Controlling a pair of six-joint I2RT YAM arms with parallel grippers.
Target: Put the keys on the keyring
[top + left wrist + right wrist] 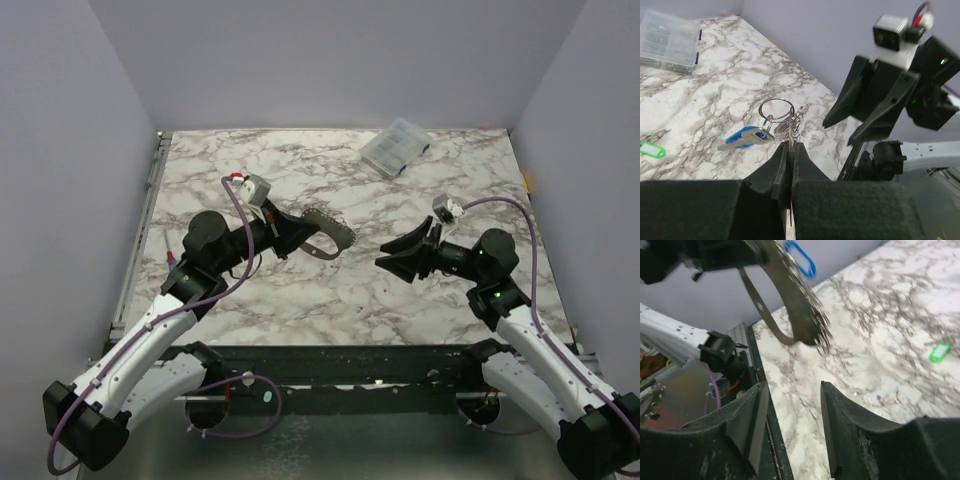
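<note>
The table [330, 300] is white marble, veined all over in grey and a faint brown, and the walls [330, 60] round it are a flat pale lavender. The left arm [150, 335] and right arm [545, 355] have white shells over black joints, with purple cables [238, 212] looping off them. The left gripper [791, 149] and right gripper [792, 402] are matt black, the right one's fingers scuffed with pale dust. The keyring [790, 292] is a dull silvery grey. The blue key [742, 139] is silver with a bright blue tag, and the green key [651, 149] carries a vivid green tag. The box [396, 147] is clear plastic with dark blue clasps.
</note>
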